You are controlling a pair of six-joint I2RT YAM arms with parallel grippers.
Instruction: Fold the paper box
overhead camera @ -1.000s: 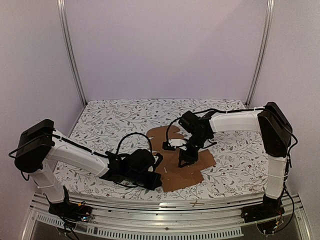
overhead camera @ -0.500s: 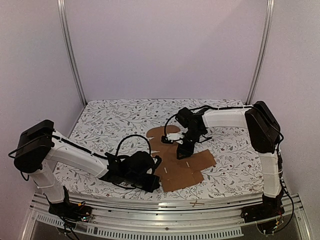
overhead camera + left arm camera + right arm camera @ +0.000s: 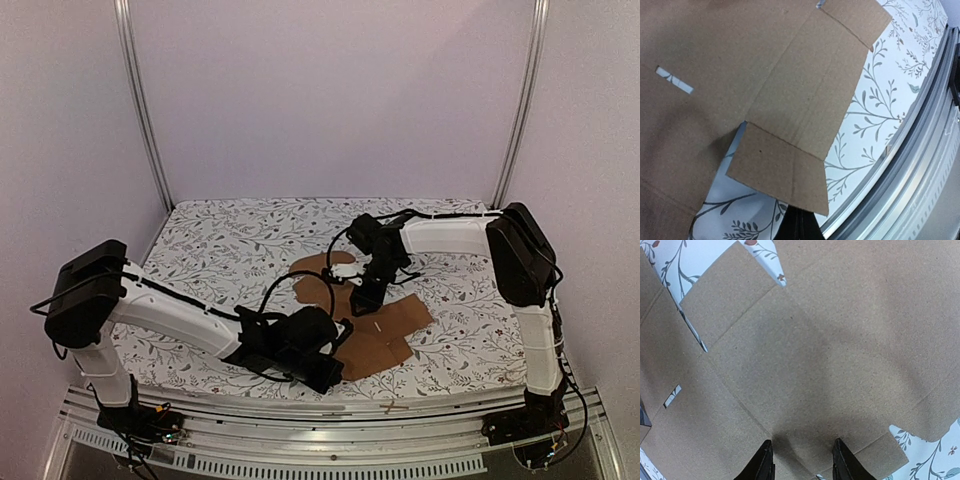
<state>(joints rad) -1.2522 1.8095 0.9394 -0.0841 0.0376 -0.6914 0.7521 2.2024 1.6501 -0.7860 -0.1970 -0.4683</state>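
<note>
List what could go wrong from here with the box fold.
1. The left tool looks shut on just the edge of one flap; the flap may slip free or tear.
2. The right tool, open, presses the flat box without gripping it, so the sheet may slide instead of creasing.
3. The box lies close to the rail and may be dragged over it.
</note>
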